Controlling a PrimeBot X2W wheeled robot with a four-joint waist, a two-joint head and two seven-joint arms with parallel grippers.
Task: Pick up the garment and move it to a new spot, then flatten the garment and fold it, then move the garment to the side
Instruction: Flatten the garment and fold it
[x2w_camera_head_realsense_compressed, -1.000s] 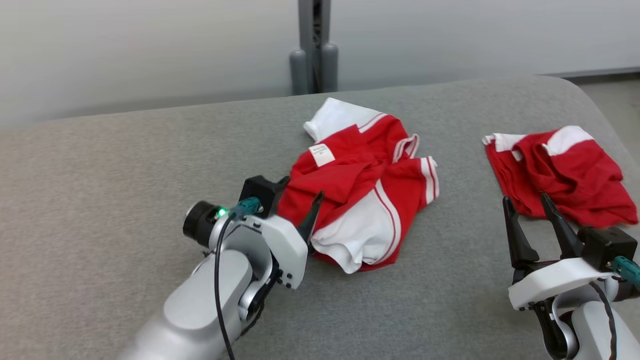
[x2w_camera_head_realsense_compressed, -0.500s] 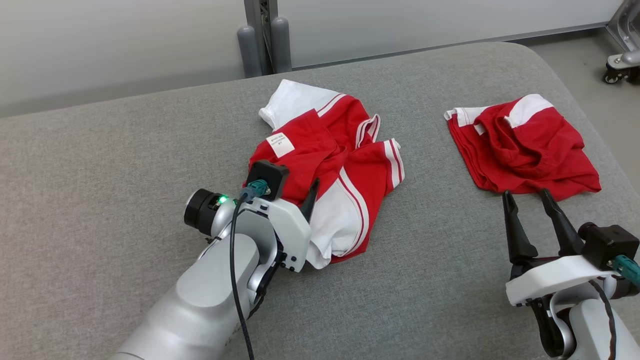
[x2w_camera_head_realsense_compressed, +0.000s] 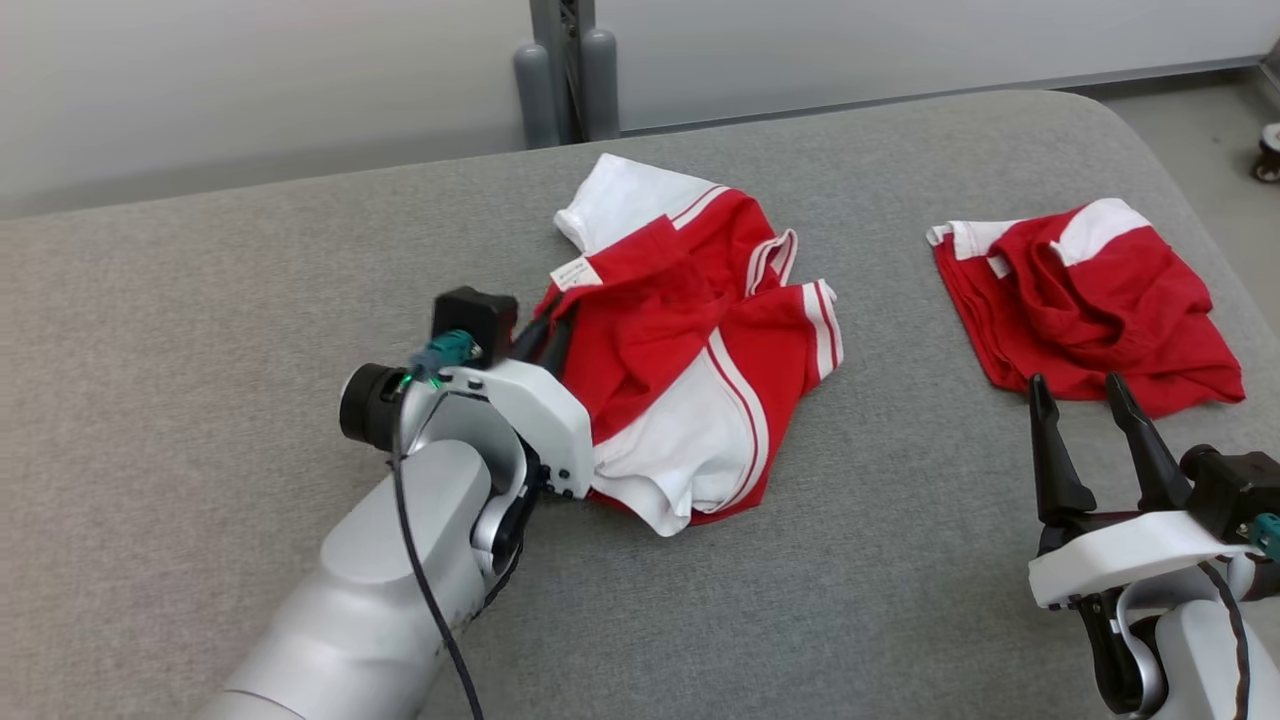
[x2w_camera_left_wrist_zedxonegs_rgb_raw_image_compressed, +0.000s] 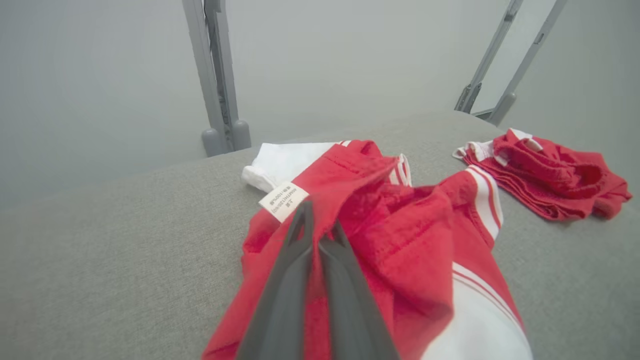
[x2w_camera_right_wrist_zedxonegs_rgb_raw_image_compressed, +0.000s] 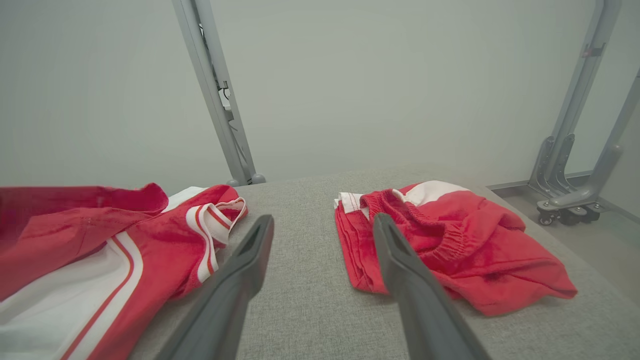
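Observation:
The garment (x2w_camera_head_realsense_compressed: 690, 340) is a crumpled red top with white panels and striped cuffs, lying mid-table. My left gripper (x2w_camera_head_realsense_compressed: 545, 335) is shut on its left red edge, just below the white label (x2w_camera_head_realsense_compressed: 575, 272). In the left wrist view the two fingers (x2w_camera_left_wrist_zedxonegs_rgb_raw_image_compressed: 300, 260) meet with a fold of the garment (x2w_camera_left_wrist_zedxonegs_rgb_raw_image_compressed: 400, 235) pinched between them and raised a little. My right gripper (x2w_camera_head_realsense_compressed: 1075, 390) stands open at the lower right, with nothing between its fingers. In the right wrist view the right gripper (x2w_camera_right_wrist_zedxonegs_rgb_raw_image_compressed: 322, 220) points at bare table beside the garment (x2w_camera_right_wrist_zedxonegs_rgb_raw_image_compressed: 100, 235).
A second red and white garment (x2w_camera_head_realsense_compressed: 1085, 300) lies bunched at the right, just beyond my right gripper. The grey padded table (x2w_camera_head_realsense_compressed: 200, 300) rounds off at the far right. A metal post (x2w_camera_head_realsense_compressed: 570, 60) stands behind it. A wheeled frame (x2w_camera_right_wrist_zedxonegs_rgb_raw_image_compressed: 565, 200) stands on the floor to the right.
My left gripper has shut on the garment's left edge and drawn the cloth up a little. The head camera has shifted. The right gripper has stayed open.

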